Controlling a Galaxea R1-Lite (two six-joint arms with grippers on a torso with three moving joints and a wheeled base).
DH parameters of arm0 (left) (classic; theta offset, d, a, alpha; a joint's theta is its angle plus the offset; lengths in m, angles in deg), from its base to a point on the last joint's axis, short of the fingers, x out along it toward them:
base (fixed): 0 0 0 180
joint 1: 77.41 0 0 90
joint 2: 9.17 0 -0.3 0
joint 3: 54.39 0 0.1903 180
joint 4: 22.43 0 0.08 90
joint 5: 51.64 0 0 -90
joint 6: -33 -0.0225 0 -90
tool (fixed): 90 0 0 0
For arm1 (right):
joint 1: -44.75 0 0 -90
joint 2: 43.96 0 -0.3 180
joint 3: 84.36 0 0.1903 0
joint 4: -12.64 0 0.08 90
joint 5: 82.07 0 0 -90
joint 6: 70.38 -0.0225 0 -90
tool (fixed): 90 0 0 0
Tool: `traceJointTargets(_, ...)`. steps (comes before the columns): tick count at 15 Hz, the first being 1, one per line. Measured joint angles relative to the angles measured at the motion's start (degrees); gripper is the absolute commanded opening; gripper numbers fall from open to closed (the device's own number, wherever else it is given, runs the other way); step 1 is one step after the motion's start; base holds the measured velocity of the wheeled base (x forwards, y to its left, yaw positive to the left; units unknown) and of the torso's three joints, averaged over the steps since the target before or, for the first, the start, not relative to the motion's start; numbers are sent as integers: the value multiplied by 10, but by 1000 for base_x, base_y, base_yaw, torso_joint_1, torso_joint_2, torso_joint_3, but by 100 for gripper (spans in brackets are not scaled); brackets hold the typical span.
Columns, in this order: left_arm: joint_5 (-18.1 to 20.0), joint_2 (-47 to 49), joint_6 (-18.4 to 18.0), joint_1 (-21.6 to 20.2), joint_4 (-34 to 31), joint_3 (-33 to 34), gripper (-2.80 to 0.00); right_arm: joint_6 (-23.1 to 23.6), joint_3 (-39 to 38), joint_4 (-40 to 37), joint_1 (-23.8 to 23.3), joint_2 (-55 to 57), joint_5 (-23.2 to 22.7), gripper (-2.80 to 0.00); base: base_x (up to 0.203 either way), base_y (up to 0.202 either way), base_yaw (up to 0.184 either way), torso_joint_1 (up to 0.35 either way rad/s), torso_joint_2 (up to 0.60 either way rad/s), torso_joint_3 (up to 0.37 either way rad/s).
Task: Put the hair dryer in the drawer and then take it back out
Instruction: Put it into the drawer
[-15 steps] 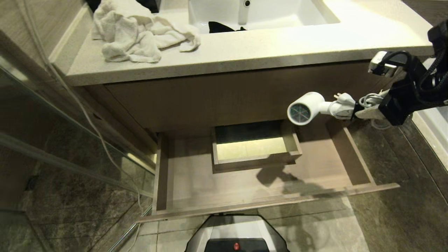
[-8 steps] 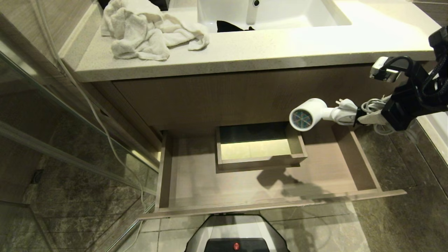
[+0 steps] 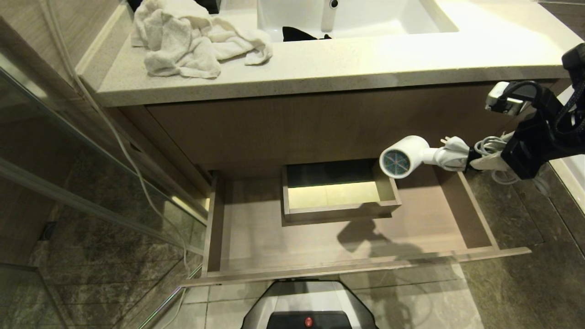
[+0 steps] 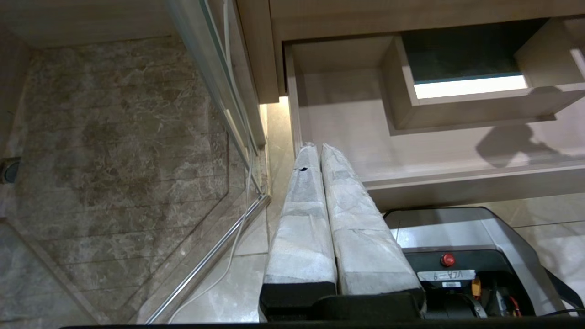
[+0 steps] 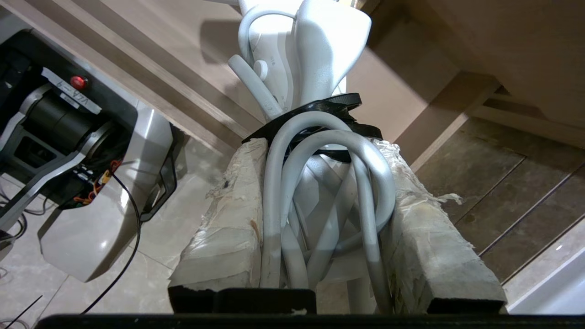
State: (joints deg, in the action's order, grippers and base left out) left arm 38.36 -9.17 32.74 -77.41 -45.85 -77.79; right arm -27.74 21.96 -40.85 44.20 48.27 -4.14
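While airborne: hair dryer [image 3: 404, 157] hangs over the drawer's [image 3: 347, 267] right end, not in.
Right claw [image 5: 320, 151]: clamped on handle and cord.
Stage: probably pre-drop, or just retrieved.

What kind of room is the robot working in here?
Most likely a bathroom. A white sink is set into a pale stone countertop with a crumpled towel on it, a wood-grain vanity drawer stands open below, and the right tool holds a hair dryer.
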Motion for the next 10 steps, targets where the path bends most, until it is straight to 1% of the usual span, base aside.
traceJointTargets(3, 0, 0, 0, 0, 0, 0, -280, 0, -12, -2, 0, -3, 0, -280, 0, 0, 0, -307, 488, 176)
traceJointTargets(8, 0, 0, 0, 0, -1, 0, -280, 0, -16, 0, 0, -3, 0, -280, 0, 0, 0, -349, 520, 155)
traceJointTargets(10, 0, 0, 0, 0, -1, 0, -280, 0, -16, 0, 0, -2, 0, -280, 0, 0, 0, -259, 418, 178)
